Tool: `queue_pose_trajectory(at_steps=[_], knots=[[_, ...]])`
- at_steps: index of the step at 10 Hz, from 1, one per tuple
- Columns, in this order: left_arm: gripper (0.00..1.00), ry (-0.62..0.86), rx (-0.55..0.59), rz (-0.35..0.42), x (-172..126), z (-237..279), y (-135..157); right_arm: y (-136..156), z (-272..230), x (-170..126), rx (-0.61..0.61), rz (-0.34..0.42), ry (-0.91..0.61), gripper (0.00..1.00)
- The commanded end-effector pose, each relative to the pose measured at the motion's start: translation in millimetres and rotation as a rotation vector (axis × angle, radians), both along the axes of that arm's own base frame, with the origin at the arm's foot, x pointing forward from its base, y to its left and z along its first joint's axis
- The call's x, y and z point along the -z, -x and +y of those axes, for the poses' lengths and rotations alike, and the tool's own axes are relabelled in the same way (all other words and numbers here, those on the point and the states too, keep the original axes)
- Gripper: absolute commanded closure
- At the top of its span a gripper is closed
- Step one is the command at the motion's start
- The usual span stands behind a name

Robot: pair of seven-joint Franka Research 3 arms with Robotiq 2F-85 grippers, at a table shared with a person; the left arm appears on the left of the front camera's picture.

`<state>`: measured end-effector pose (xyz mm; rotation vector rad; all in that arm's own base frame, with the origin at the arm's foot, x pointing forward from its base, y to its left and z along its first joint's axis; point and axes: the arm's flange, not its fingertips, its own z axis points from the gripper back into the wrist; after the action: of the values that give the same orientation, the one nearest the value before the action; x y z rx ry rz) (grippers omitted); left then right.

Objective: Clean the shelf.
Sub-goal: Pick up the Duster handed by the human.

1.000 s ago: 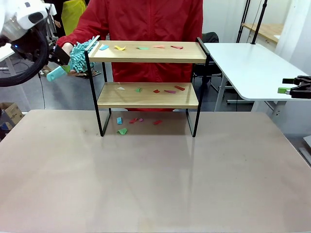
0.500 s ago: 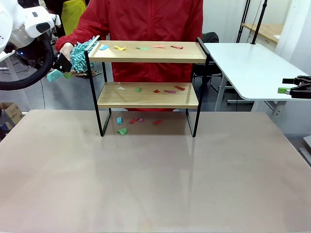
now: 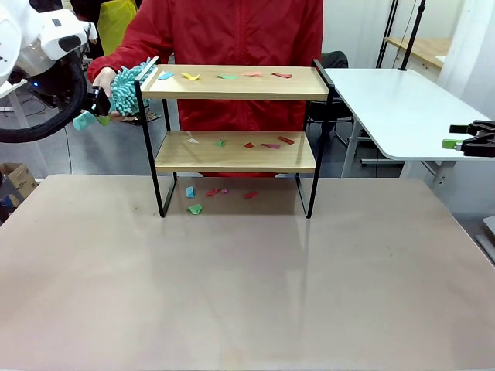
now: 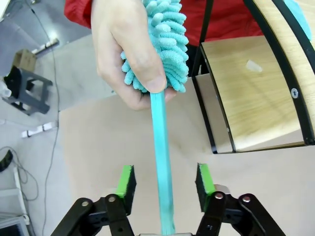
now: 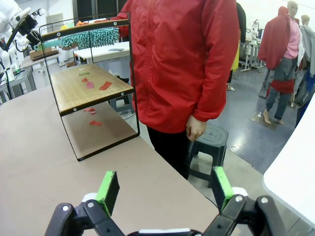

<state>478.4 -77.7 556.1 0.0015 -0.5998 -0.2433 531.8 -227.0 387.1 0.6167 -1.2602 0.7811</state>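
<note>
The shelf (image 3: pixel 232 82) stands at the table's far side, with several coloured paper scraps (image 3: pixel 224 76) on both wooden boards and on the table under it. At its left end a person's hand (image 3: pixel 104 77) holds a teal fluffy duster (image 3: pixel 128 86). My left gripper (image 3: pixel 94 103) is at the duster's handle. In the left wrist view the handle (image 4: pixel 161 147) runs between my green pads (image 4: pixel 126 181) with a gap on each side, so the left gripper (image 4: pixel 165 179) is open around it. My right gripper (image 3: pixel 455 143) hangs open far to the right, nothing in it (image 5: pixel 165 189).
The person in a red jacket (image 3: pixel 232 31) stands right behind the shelf. A second white table (image 3: pixel 402 100) lies at the back right, near my right gripper. The near part of the grey table (image 3: pixel 247 286) is bare. A stool (image 5: pixel 209 140) stands on the floor beyond the table edge.
My left gripper has shifted a little down and in along the duster's handle, which now lies between its fingers. The person's hand still holds the duster. The right arm has not moved.
</note>
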Motion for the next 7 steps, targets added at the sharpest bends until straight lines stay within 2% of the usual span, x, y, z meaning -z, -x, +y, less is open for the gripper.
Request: queue_pose_trajectory(at_steps=[1,7], knots=[[1.0,-0.005,-0.025,-0.014,-1.9,-1.7,-2.5,-0.7,5.8,-7.7,0.016,0.011,0.002,0.0],[1.0,-0.015,-0.069,-0.012,-4.5,-1.3,-1.9,-0.7,5.8,-7.7,0.016,0.011,0.002,0.0]])
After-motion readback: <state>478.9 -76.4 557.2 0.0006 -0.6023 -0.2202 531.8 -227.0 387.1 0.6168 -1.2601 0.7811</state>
